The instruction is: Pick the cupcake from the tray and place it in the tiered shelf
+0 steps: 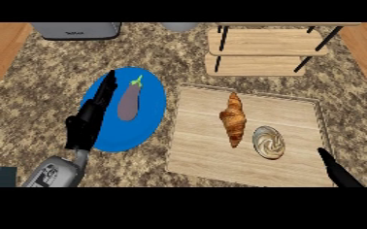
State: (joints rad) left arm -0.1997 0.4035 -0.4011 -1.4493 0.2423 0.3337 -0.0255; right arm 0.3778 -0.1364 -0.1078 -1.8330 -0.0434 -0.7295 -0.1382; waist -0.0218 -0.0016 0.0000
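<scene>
Head view: the cupcake (269, 142) is seen lying on the wooden tray (204, 145), toward its near right corner, just right of the croissant (234, 118). The tiered shelf (267, 51) is set at the worktop's far right edge. An eggplant (129, 101) is carried by a blue plate (150, 114). The left hand (91, 114) is held over the plate's left rim, fingers straight and holding nothing. Of the right hand (335, 170), only a dark tip is shown at the tray's near right corner; its state cannot be told.

One cupcake (269, 142), one croissant (234, 119), one eggplant (129, 101), one tray (204, 150), one plate (154, 121), one tiered shelf (265, 48).
</scene>
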